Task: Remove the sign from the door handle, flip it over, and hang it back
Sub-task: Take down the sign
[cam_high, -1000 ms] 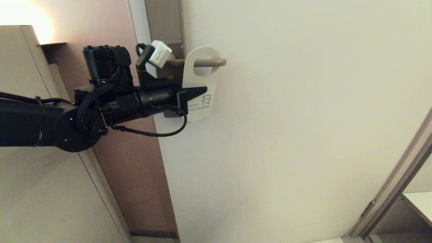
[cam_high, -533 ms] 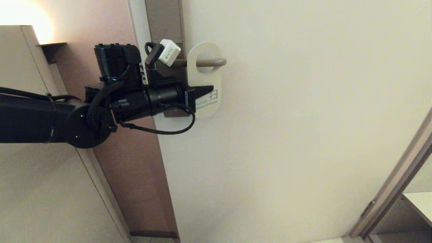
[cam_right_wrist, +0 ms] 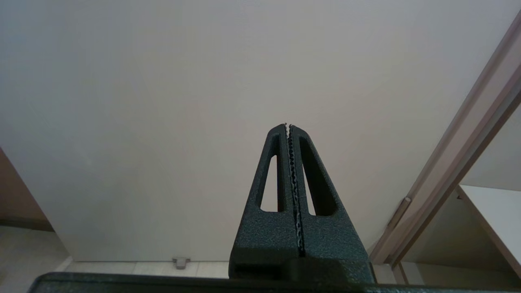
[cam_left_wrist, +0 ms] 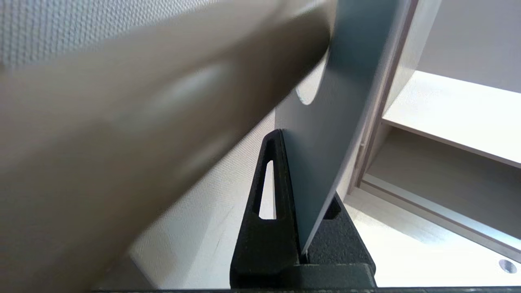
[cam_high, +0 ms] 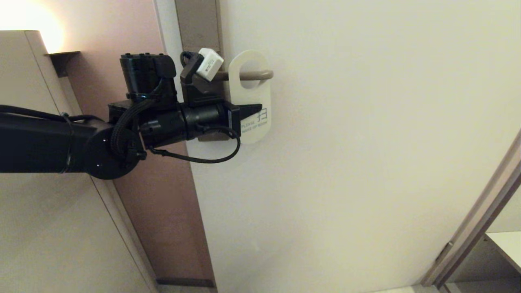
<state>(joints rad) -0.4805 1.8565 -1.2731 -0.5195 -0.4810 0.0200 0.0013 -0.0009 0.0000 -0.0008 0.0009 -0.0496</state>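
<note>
Left gripper (cam_high: 249, 110) fingers clamp door sign (cam_high: 252, 97) mid-edge, white face out, hole around door handle (cam_high: 260, 75). Sign thin, light, likely slippery. Right gripper (cam_right_wrist: 288, 126) closed, empty.

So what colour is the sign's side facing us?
White, on the sign; clearest in the head view.
</note>
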